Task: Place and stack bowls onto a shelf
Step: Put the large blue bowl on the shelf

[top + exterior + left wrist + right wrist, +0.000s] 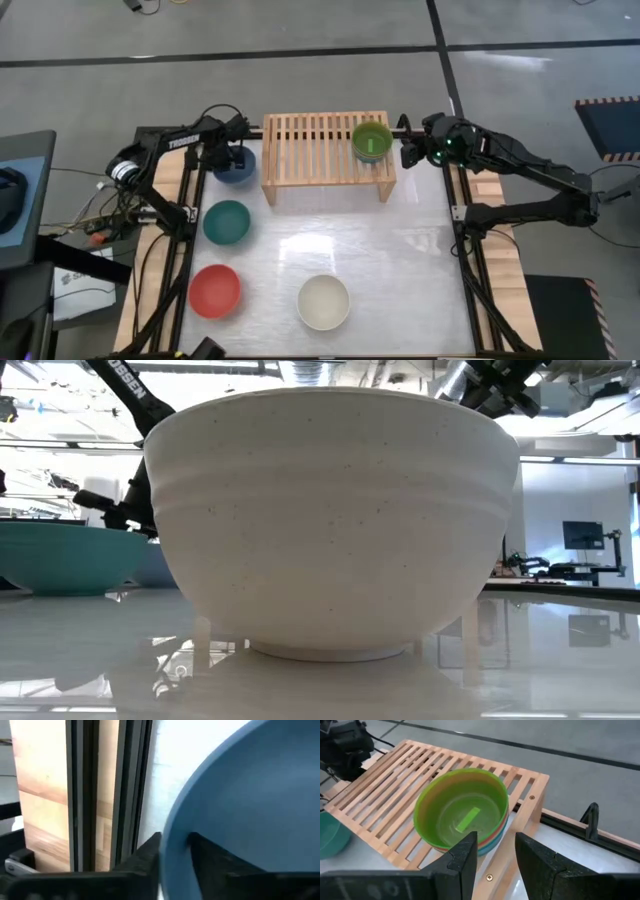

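Pickup step: left gripper (pixel 175 851) jaws clamp slate blue bowl (pixel 236 165) rim, upper left; right gripper (pixel 495 851) jaws released beside shelf (pixel 310 150); next, lift onto shelf.

Past the right gripper's (pixel 495 857) two parted dark fingers (pixel 462 860), a lime green bowl (pixel 461 810) sits nested atop other stacked bowls near one end of the slatted wooden shelf (pixel 385 785), with a teal bowl (pixel 331 837) on the worktop (pixel 365 865) beside it.
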`<state>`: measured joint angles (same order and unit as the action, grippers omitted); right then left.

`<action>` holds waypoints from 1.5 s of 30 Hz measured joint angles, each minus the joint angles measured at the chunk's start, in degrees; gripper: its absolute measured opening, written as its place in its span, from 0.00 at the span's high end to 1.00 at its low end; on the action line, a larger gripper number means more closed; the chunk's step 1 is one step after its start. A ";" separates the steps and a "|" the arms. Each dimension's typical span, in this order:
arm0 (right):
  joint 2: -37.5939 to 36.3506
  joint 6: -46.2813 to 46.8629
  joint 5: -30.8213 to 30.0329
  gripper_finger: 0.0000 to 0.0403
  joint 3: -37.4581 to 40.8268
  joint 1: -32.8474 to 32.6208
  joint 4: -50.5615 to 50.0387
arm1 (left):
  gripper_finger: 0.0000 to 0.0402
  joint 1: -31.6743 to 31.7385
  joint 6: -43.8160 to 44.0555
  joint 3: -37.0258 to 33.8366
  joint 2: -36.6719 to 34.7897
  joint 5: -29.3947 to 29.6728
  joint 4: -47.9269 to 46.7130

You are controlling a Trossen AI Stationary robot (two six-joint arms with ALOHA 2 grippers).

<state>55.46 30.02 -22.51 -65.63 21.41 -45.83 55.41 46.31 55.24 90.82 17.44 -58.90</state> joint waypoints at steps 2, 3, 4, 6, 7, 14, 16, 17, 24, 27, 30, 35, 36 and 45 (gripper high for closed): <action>0.00 -0.15 -0.10 0.61 0.00 0.22 -0.02 | 0.93 -0.38 -0.02 0.08 -0.92 0.44 -0.42; 0.00 -0.18 -0.10 0.61 0.00 0.49 -0.02 | 0.96 -0.59 -0.15 0.16 -1.73 0.74 -0.43; 0.00 -0.19 -0.10 0.61 0.00 0.72 -0.04 | 0.97 -0.76 -0.16 0.17 -2.58 0.98 -0.38; 0.00 -0.26 -0.07 0.61 0.00 1.02 -0.04 | 0.97 -0.92 -0.12 0.21 -4.52 2.13 0.04; 0.00 -0.26 -0.07 0.61 0.00 1.20 -0.03 | 0.97 -0.93 -0.17 0.27 -5.93 2.61 -0.12; 0.00 -0.09 0.04 0.61 0.00 1.24 0.02 | 1.00 -0.89 0.25 4.31 -21.06 6.20 -0.62; 0.02 0.33 0.06 0.61 0.02 1.25 0.15 | 1.00 -0.91 -2.26 5.67 -25.95 5.86 2.17; 0.02 0.80 0.05 0.61 0.00 1.25 0.21 | 1.00 -1.10 -3.85 6.24 -28.27 5.07 5.05; 0.02 3.39 1.06 0.61 0.02 1.18 2.32 | 1.00 -4.67 -9.71 6.88 -36.47 -8.42 22.86; 0.02 4.34 2.63 0.61 0.02 1.18 4.08 | 1.00 -8.65 -9.27 6.88 -35.62 -9.52 26.59; 0.02 5.12 4.43 0.61 0.02 1.11 5.46 | 1.00 -12.88 -9.14 6.86 -32.99 -9.70 29.66; 0.02 7.65 4.53 0.61 0.02 0.38 5.38 | 1.00 -17.64 -6.80 7.10 -26.14 -12.05 33.24; 0.02 7.97 4.53 0.61 0.02 -0.06 5.38 | 1.00 -18.01 -6.27 7.87 -24.59 -12.59 32.58; 0.02 12.13 3.05 0.61 0.03 -5.13 3.53 | 1.00 -19.07 -12.35 24.43 -10.81 -12.90 13.37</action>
<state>55.48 42.15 -19.46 -65.59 16.27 -42.30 36.34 33.96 79.67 80.01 4.54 -45.53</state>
